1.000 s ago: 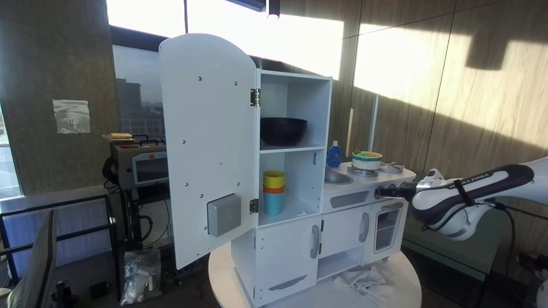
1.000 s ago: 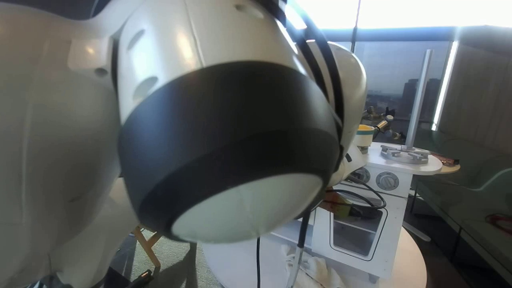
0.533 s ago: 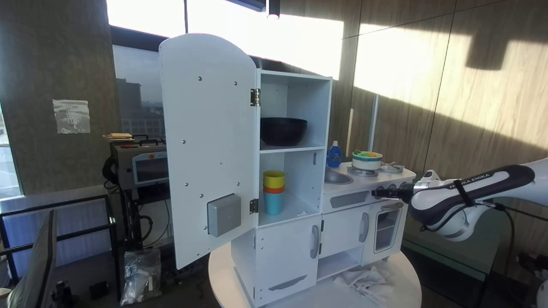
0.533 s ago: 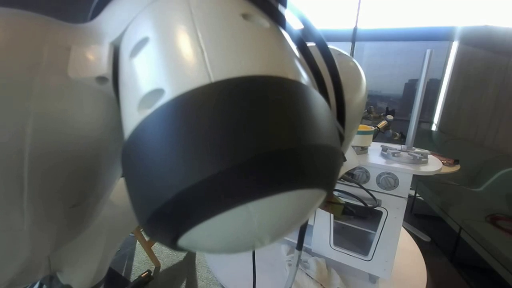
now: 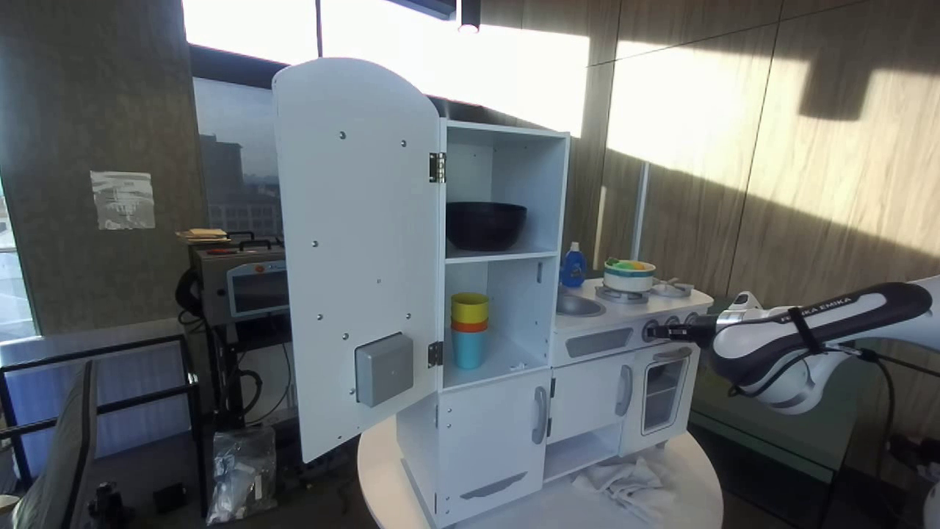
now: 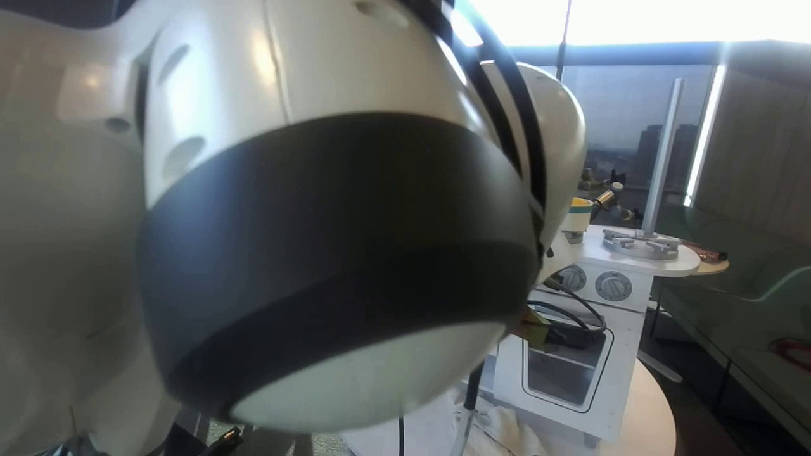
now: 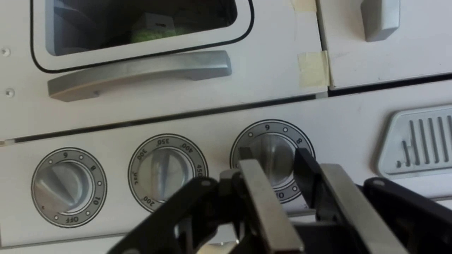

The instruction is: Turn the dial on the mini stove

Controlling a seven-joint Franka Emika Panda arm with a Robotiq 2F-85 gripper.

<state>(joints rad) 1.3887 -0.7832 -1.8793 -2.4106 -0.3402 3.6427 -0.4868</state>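
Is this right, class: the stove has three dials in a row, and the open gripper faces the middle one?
Not quite: the wrist view shows the open gripper facing the end dial nearest the grille, not the middle dial. The stove does have three dials in a row.

The glossy white, round-shelled robot arm (image 6: 218,69) I was driving remotely had oval recesses (image 6: 185,158) and a thin, dark seam (image 6: 277,63). I saw a broad, dull black band (image 6: 342,215) around it, a pale, smooth, rounded cap (image 6: 374,380) and thick black cables (image 6: 536,145). In an exterior view, its dark trim (image 5: 907,297) bore lettering (image 5: 828,304) ending in EMIKA, close to a narrow black strap (image 5: 806,329). My black, chunky, jointed gripper (image 7: 275,160) showed round screw heads (image 7: 378,182) and straight, silvery-grey metal bars (image 7: 270,211) along its fingers (image 7: 307,174).
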